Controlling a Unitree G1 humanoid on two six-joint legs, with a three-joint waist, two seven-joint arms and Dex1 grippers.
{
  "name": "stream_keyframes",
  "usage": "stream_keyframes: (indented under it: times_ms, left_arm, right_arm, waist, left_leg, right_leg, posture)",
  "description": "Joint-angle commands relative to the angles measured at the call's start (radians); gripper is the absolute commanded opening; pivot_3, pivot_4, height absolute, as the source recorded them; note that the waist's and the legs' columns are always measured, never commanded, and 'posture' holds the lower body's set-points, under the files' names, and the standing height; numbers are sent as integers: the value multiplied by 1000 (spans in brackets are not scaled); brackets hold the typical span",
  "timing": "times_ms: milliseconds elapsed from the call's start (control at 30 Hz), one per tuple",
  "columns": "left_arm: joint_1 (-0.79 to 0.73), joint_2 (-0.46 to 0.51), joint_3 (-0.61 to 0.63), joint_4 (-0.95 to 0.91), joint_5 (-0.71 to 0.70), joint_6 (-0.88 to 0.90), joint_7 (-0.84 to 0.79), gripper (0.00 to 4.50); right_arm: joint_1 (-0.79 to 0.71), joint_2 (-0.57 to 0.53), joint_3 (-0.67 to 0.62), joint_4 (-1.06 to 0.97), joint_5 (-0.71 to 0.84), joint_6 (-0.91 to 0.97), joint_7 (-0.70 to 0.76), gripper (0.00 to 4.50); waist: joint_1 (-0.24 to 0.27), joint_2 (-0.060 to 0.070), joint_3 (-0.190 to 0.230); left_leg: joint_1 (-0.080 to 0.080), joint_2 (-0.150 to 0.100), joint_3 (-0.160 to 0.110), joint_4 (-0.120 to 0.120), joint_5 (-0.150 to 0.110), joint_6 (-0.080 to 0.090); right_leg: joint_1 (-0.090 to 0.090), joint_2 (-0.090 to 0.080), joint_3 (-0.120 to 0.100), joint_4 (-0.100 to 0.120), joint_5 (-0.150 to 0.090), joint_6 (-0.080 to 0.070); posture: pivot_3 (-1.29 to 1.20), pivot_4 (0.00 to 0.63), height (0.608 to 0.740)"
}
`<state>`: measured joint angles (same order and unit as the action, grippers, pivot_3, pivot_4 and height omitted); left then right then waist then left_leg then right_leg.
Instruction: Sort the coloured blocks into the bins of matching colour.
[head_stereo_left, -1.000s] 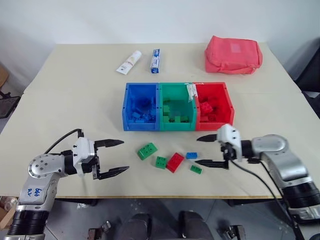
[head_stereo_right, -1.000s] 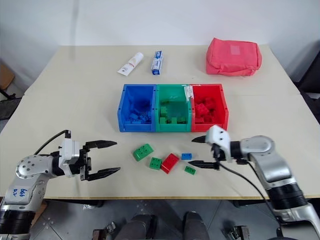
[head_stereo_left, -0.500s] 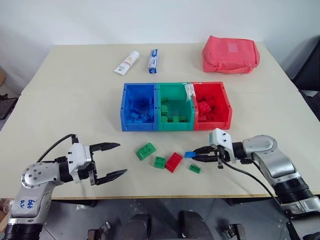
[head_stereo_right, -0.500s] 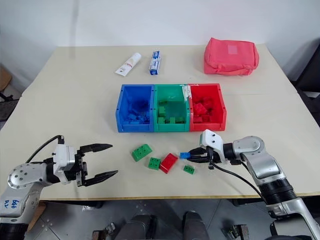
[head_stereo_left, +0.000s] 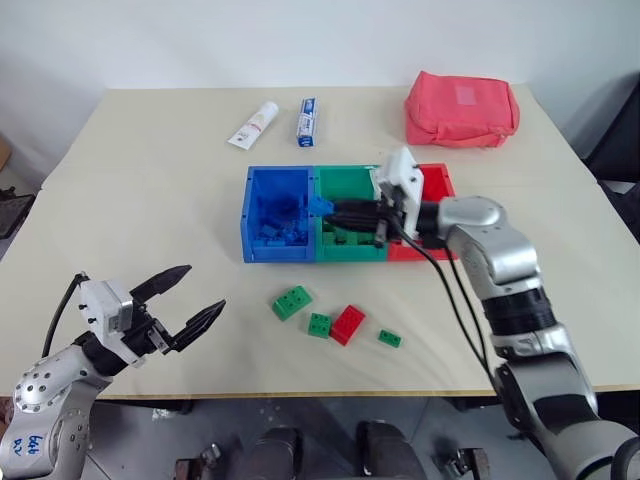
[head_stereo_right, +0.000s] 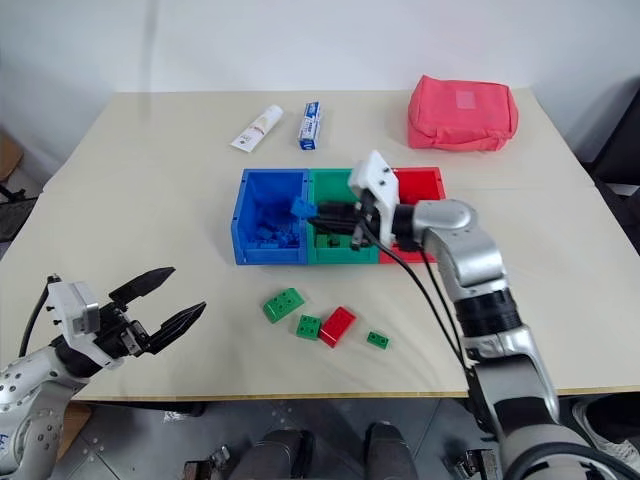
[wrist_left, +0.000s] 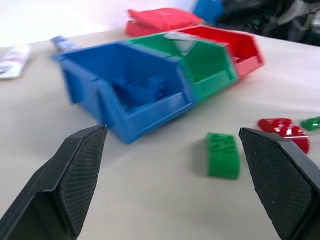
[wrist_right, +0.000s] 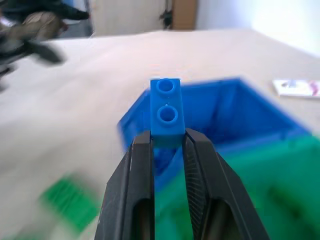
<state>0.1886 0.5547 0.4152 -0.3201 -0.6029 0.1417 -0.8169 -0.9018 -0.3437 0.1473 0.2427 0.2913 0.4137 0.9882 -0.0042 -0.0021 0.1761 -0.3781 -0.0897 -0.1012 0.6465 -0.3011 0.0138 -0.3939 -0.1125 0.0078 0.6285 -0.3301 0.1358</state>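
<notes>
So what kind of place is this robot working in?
Probably a robotics lab or test room: a plain beige table against a bare white wall, with a staged set of sorting bins and loose toy bricks.

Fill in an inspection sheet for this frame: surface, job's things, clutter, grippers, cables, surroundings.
Surface: beige table.
Job's things: blue bin, green bin, red bin joined; three green blocks and a red block loose in front.
Clutter: toothpaste tube, small box, pink pouch.
Grippers: left gripper open; right gripper shut on blue block, by the blue bin.
Cables: black cable along right arm.
Surroundings: white wall.
</notes>
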Motion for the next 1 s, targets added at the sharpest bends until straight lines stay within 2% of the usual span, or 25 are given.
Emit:
stream_keyframes:
  times_ms: [33, 233, 433, 667, 733, 833, 900, 1000]
  left_arm:
    - [11, 0, 15, -41, -12, -5, 9, 4500]
    - [-9, 16, -1, -38, -7, 1, 1, 4500]
    - [-56, 37, -46, -13, 3, 17, -31, 4500]
    - [-159, 94, -209, 95, 120, -37, -157, 4500]
    - [-197, 88, -265, 112, 133, -64, -204, 4500]
    - [-255, 82, -308, 149, 141, -88, -249, 4500]
    - [-311, 77, -331, 189, 140, -89, -272, 4500]
    - [-362, 81, -364, 218, 140, -93, -321, 4500]
  right_arm:
    - [-72, 50, 6, 75, -38, -10, -66, 416]
    - [-91, 94, 8, 106, -58, -52, -77, 2459]
    - [27, -8, -25, -28, -32, -78, -4, 4461]
    - [306, -223, -198, -252, 89, -102, 103, 4461]
    - [408, -297, -286, -313, 138, -64, 108, 4461]
    - [591, -434, -360, -385, 180, -38, 204, 4461]
    - [737, -508, -414, -392, 171, -93, 274, 4461]
    - [898, -536, -485, -382, 128, -205, 275, 4461]
  waist:
    - [1, 0, 0]
    - [-2, 0, 0]
    - [2, 0, 0]
    - [4, 0, 0]
    - [4, 0, 0]
    - [6, 0, 0]
    - [9, 0, 0]
    - [7, 0, 0]
  left_leg:
    - [0, 0, 0, 0, 0, 0]
    - [0, -1, 0, 0, 0, 0]
    - [0, -1, 0, 0, 0, 0]
    - [0, -1, 0, -1, 0, 1]
    - [0, -1, 0, -1, 0, 1]
    - [-1, -1, 0, -1, 0, 1]
    - [-1, 0, 0, -1, 0, 1]
    - [-1, 0, 1, 0, 0, 1]
  right_leg:
    - [0, 0, 0, 0, 0, 0]
    - [-1, 0, -1, 1, 0, 0]
    - [0, 0, -1, 1, 0, 0]
    - [0, 0, -1, -1, 0, 0]
    - [0, 0, -1, -1, 0, 0]
    - [0, -1, -1, -2, 0, 0]
    - [1, 0, -1, -2, 0, 0]
    - [1, 0, -1, -2, 0, 0]
  posture:
    - [0, 150, 740]
    - [0, 150, 740]
    - [0, 150, 740]
    - [0, 150, 740]
    - [0, 150, 740]
    - [0, 150, 740]
    - [0, 150, 740]
    - [0, 150, 740]
